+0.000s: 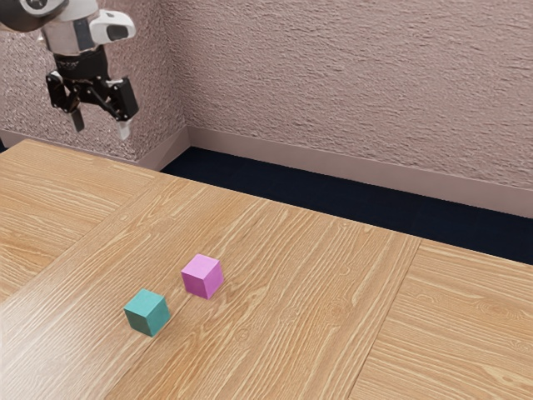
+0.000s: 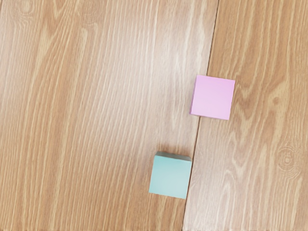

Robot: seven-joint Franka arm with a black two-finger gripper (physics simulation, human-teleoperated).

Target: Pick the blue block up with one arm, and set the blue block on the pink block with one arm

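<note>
- Black claw (image 1: 100, 125) hanging high over the far corner of the wooden table (image 1: 333, 275), at the exterior view's upper left; fingers spread wide, gripping nothing
- Well apart from both blocks; a long reach down and across toward the exterior view's right
- Blue block (image 1: 147, 312), teal in tone, sitting flat on the table; pink block (image 1: 202, 276) near it, not touching, a little farther back and toward the exterior view's right
- Seen from the wrist camera: blue block (image 2: 170, 175) just on one side of a seam between boards, pink block (image 2: 212, 96) mostly on the other
- Judged best for the pick: centre over the blue block; square the fingers to two opposite faces; stay wide while descending; choose the faces away from the pink neighbour; close only once straddling the cube's middle
</note>
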